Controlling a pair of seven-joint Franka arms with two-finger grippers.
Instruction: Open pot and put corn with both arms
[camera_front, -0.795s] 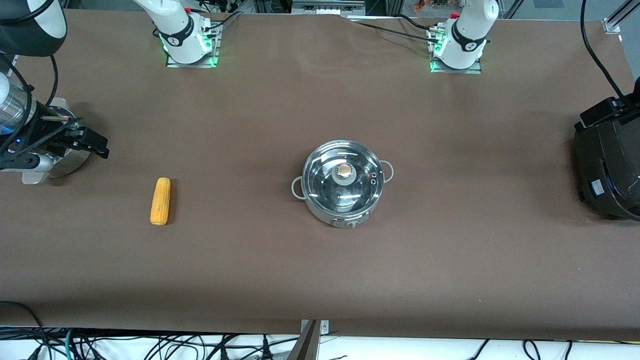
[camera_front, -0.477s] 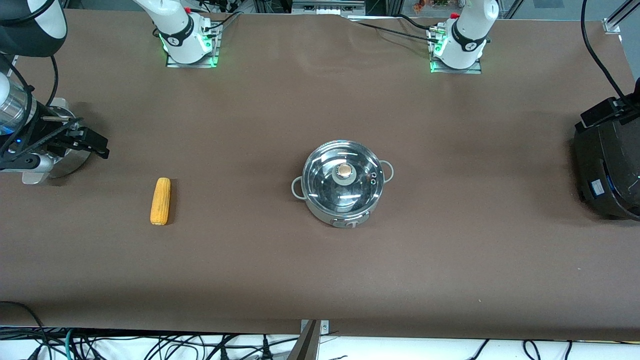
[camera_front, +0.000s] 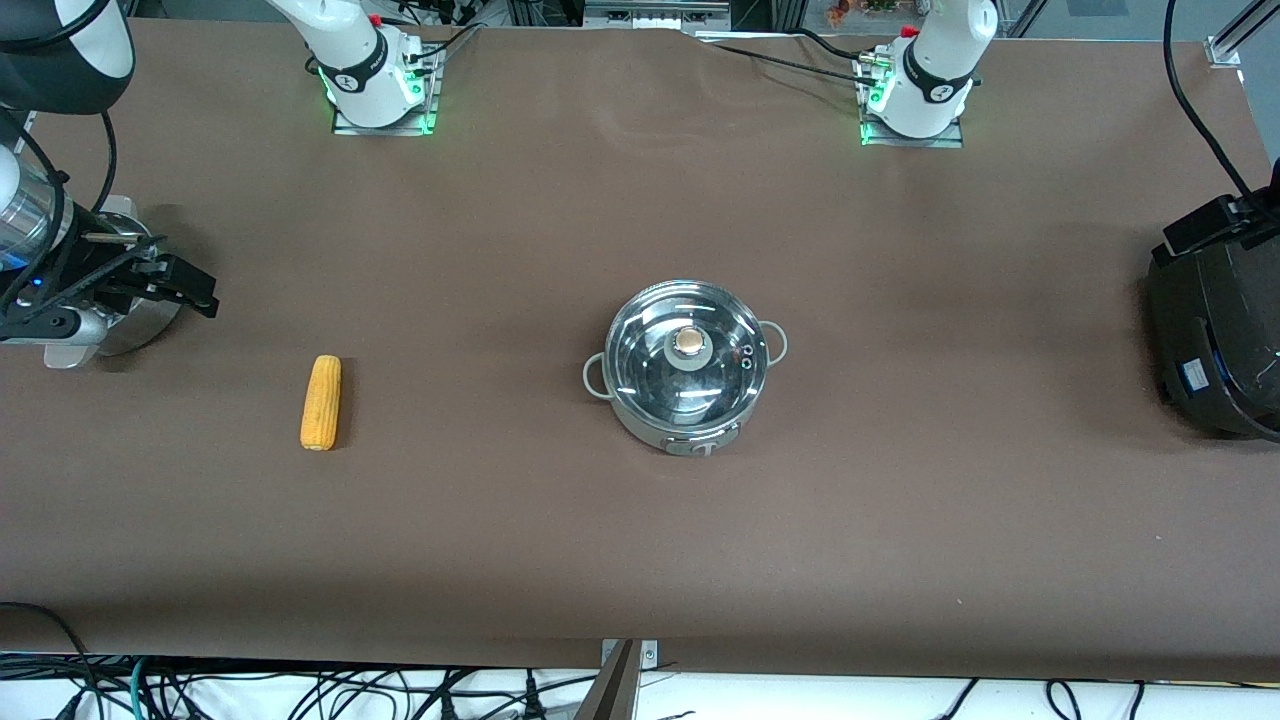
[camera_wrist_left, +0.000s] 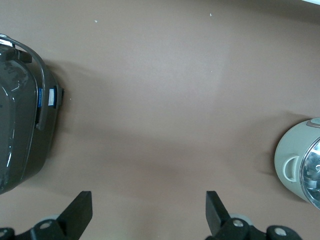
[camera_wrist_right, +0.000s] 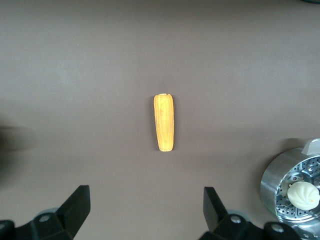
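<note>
Right gripper (camera_front: 188, 286): up in the air at the right arm's end of the table (camera_front: 640, 560), over the corn. Fingers (camera_wrist_right: 77, 202) spread wide apart, nothing between them. Perforated steel steamer pot at the corner of the right wrist view, with a round white bun (camera_wrist_right: 303, 193) lying in it.

Left gripper (camera_wrist_left: 147, 205): likewise wide apart and empty in its own wrist view, above bare brown tabletop between a large black cooker (camera_wrist_left: 20, 135) and the pot (camera_wrist_left: 295, 167). In the front view, probably the black block above the cooker at the left arm's end (mostly cut off by the edge of the view, so hard to be sure).

Pot (camera_front: 687, 365): near the middle of the table, upright on its grey base, front knob (camera_front: 697, 447) turned toward the front camera. Glass lid (camera_front: 700, 385) on, tan knob (camera_front: 687, 342) at its centre. One small grey loop handle (camera_front: 596, 376) toward the right arm's end, the other toward the left arm's end.

Corn (camera_front: 321, 402): flat on the tabletop, well apart from the pot, toward the right arm's end. Lengthwise pointing toward the front camera. Nearer to that camera than the steamer pot. Touched by neither gripper.

Both arm bases along the table edge farthest from the front camera, green lights lit at each.
</note>
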